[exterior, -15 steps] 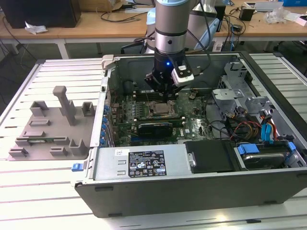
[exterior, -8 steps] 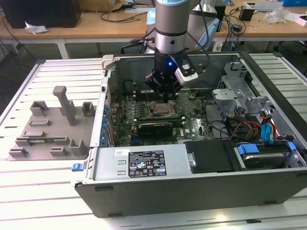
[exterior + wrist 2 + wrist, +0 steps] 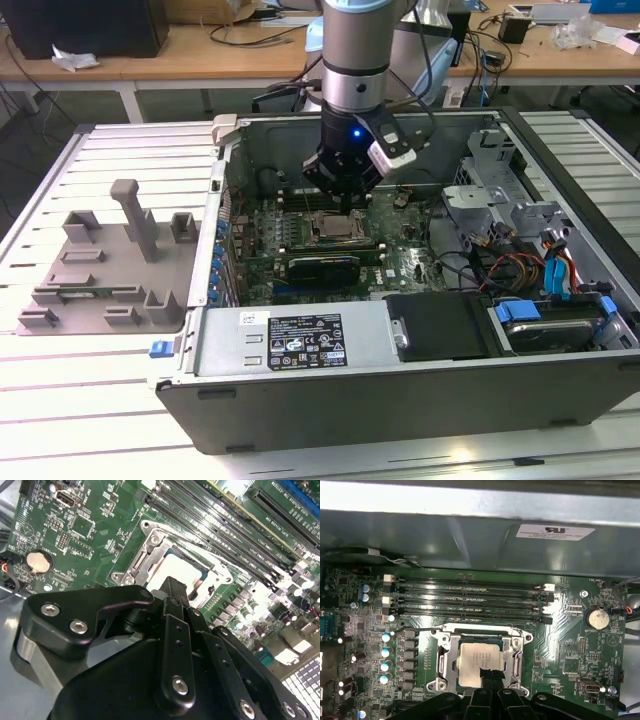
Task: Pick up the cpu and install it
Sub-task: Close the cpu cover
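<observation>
The cpu [image 3: 479,656] lies flat inside the metal socket frame [image 3: 444,652] on the green motherboard [image 3: 400,265], its silvery top facing up. In the exterior view my gripper [image 3: 345,203] hangs straight down inside the open computer case, just over the cpu [image 3: 335,229]. Both wrist views show the black fingers pressed together, with my gripper [image 3: 488,673] tip over one edge of the chip. The second wrist view has my gripper [image 3: 172,586] covering part of the cpu [image 3: 181,569]. Nothing sits between the fingers. I cannot tell whether the tip touches the chip.
Memory slots [image 3: 470,597] run beside the socket, and the case wall [image 3: 480,540] rises behind them. A power supply [image 3: 300,340], drive cage [image 3: 490,190] and cables [image 3: 520,270] crowd the case. A grey plastic tray [image 3: 110,260] with upright posts stands at the exterior view's left.
</observation>
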Tool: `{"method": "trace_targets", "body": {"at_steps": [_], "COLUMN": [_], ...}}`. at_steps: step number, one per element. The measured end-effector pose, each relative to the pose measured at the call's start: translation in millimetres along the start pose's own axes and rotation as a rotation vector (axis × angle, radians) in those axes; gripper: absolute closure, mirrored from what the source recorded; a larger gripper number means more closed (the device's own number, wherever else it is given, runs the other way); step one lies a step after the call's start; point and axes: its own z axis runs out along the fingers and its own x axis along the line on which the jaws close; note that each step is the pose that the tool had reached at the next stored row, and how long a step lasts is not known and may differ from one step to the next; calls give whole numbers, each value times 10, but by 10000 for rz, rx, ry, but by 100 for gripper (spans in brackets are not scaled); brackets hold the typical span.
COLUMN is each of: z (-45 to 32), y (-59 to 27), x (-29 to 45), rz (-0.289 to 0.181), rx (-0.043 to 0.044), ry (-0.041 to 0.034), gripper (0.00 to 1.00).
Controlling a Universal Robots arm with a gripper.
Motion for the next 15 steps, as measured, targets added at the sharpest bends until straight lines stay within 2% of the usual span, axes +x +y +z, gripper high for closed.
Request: {"method": "trace_targets", "body": {"at_steps": [3,5,7,12,15], "z": [14,48,83,111,124], "y": [1,1,3,9,10], "x": [34,45,72,166,197], "rz": [4,4,2,4,3], "rx": [45,48,47,47,47], "ry": [-214,-271,-273,-273,-272], "gripper": [89,89,89,89,89]}}
